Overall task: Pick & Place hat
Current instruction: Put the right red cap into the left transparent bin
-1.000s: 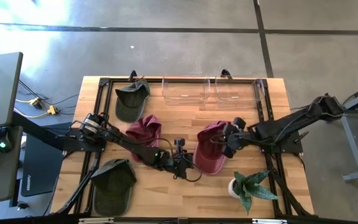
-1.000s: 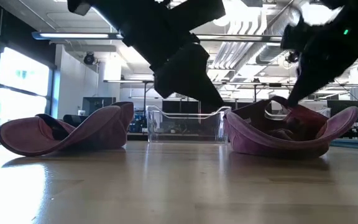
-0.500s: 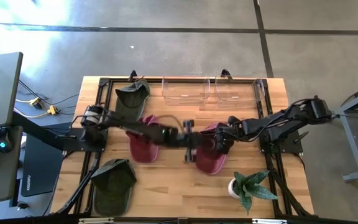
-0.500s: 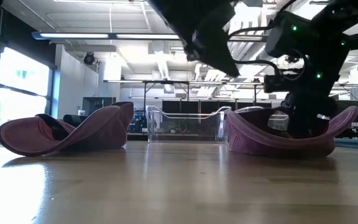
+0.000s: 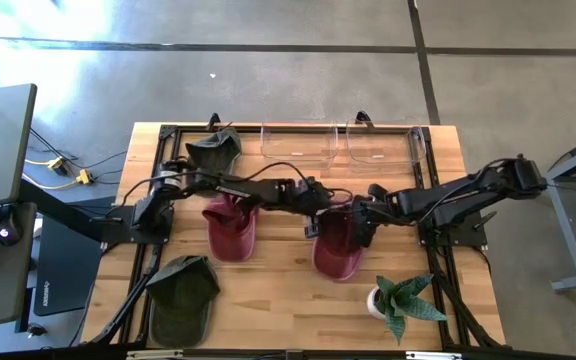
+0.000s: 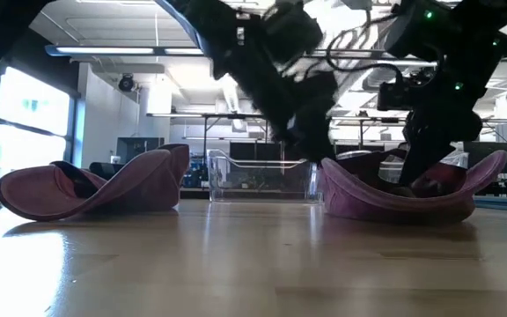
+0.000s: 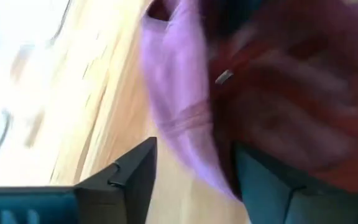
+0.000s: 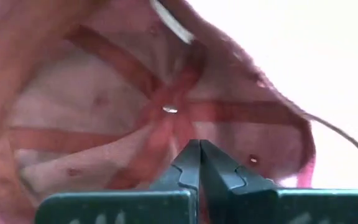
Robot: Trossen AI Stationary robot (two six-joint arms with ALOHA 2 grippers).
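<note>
A maroon hat (image 5: 336,255) lies upside down right of the table's middle, resting on its crown (image 6: 385,204). My right gripper (image 5: 354,228) is shut and reaches down into its hollow (image 8: 104,112). My left gripper (image 5: 315,217) is open at the hat's left side. Its fingers (image 7: 135,180) stand astride the rim (image 7: 185,118), one outside and one over the inside. I cannot tell whether they touch. A second maroon hat (image 5: 230,230) lies left of the middle. My right gripper has its shut fingertips (image 8: 199,152) against the hat's inner lining, near the seam crossing at the crown's middle (image 8: 169,112). It comes slanting down from the table's right. Whether any cloth is pinched between the tips does not show. The hat stays on the table.
Green hats lie at the far left (image 5: 213,152) and the near left (image 5: 183,298). Two clear bins (image 5: 296,145) (image 5: 383,145) stand along the far edge. A potted plant (image 5: 400,300) stands near the front right. Bare wood lies along the front middle.
My left gripper has swept from the table's near middle toward the far and right, to the left rim of the right maroon hat. My right gripper has sunk from the hat's rim down into its hollow.
</note>
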